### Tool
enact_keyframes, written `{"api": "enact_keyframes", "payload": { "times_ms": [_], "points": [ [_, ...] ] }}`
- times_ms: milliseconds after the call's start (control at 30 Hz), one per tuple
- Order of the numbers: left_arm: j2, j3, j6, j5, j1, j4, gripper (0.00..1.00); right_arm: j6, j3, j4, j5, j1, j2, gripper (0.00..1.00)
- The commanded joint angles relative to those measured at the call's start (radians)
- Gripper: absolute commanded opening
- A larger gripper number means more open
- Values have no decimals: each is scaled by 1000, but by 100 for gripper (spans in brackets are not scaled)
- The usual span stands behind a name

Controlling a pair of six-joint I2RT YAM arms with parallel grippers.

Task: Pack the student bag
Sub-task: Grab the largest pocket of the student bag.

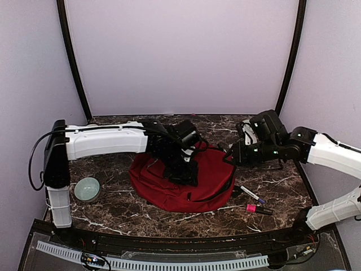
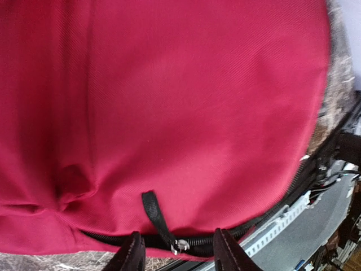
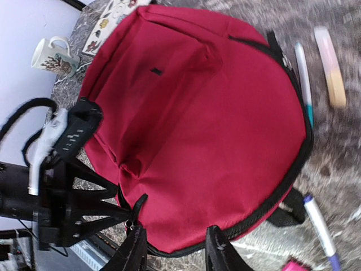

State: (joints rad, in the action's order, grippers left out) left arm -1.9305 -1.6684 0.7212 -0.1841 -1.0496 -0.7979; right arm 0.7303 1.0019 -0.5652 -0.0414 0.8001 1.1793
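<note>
The student bag [image 1: 189, 183], dark red, lies flat in the middle of the table. My left gripper [image 1: 181, 165] is down on its top. In the left wrist view the bag [image 2: 169, 113] fills the frame, and the open gripper [image 2: 177, 255] straddles the metal zip slider [image 2: 180, 245] and its black pull [image 2: 153, 214] without gripping them. My right gripper [image 1: 232, 153] hovers at the bag's right edge. In the right wrist view it [image 3: 176, 251] is open and empty above the bag's [image 3: 203, 124] zipped rim, close to the black zip pull [image 3: 138, 204].
A pale green bowl [image 1: 87, 189] sits left of the bag. A purple-capped marker [image 1: 251, 193] and a pink marker [image 1: 258, 209] lie to its right. The right wrist view shows a mug [image 3: 53, 56], a sticker sheet [image 3: 113, 17], a teal pen [image 3: 304, 79] and an orange stick [image 3: 331, 68].
</note>
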Motion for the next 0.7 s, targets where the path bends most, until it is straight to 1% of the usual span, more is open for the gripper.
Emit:
{"api": "enact_keyframes", "payload": {
  "times_ms": [0,67,267,400,567,633,667],
  "points": [
    [-122,-140,63,-12,-30,-248,44,146,-124,97,-60,5,-92,35],
    [-143,-158,72,0,-30,-285,45,166,-155,100,-48,8,-125,35],
    [-151,-120,42,-63,-30,-250,47,157,-176,53,6,9,-189,35],
    [-154,-68,40,-119,-32,-180,39,154,-178,29,13,10,-203,34],
    [-162,-20,46,-171,-27,-90,30,180,-206,44,2,10,-227,34],
    [-165,-8,50,-179,-26,-74,22,182,-210,41,0,10,-234,33],
    [-163,-2,52,-179,-26,-67,16,181,-209,36,1,9,-236,34]
  ]
}}
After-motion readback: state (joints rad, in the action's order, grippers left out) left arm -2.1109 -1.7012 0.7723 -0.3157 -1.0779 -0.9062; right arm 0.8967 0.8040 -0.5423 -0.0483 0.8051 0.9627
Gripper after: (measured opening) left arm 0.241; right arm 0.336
